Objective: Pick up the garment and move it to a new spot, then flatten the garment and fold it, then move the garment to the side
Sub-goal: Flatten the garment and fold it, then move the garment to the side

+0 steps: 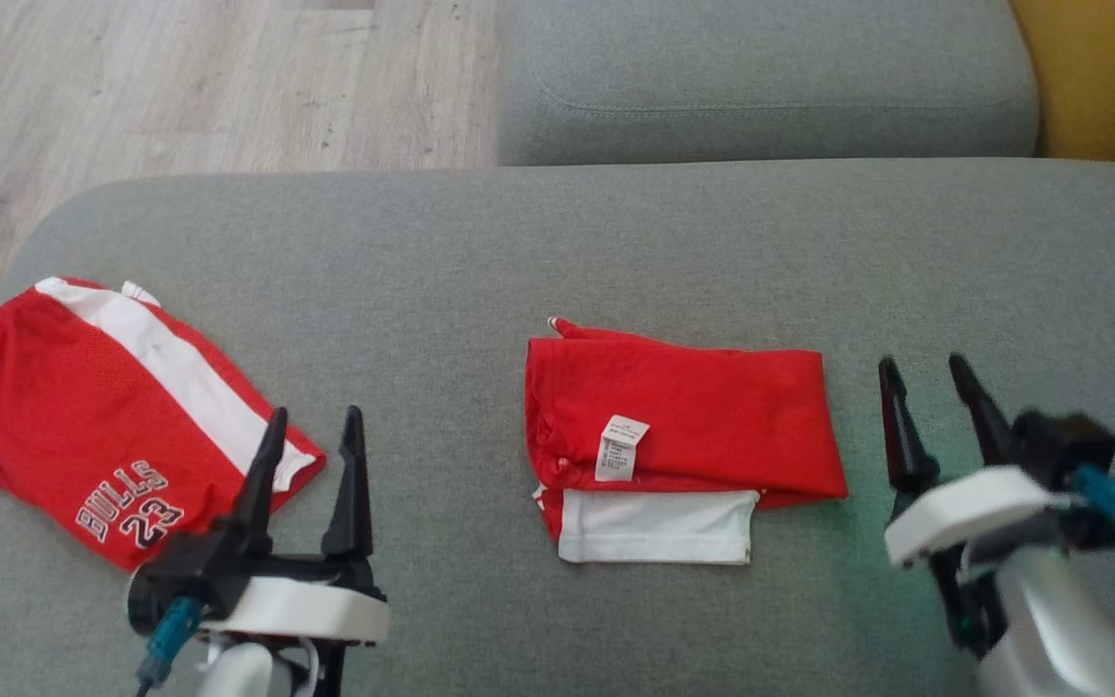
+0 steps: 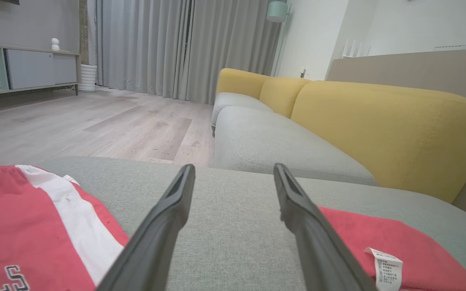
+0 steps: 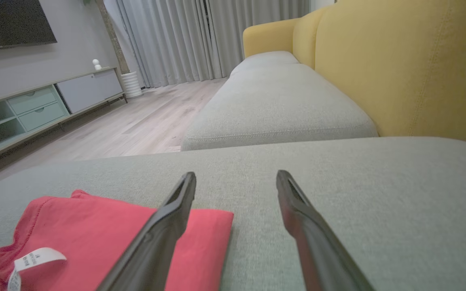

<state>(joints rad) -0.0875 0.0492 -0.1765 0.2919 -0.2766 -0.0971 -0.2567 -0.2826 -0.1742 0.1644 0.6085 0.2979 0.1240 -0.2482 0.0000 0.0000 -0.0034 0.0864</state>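
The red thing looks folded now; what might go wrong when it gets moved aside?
1. The folded garment lies in loose layers, a white part poking out; gripped at one edge, it may fall open.
2. The Bulls shorts lie close by the left fingers; moved that way, the clothes could tangle or overlap.

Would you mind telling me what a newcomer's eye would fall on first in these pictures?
The folded red garment lies mid-cushion on the grey sofa seat, white label up. Left of it lies a second red garment with a white stripe and BULLS 23 lettering. The left gripper and right gripper flank the folded piece, both open and empty.
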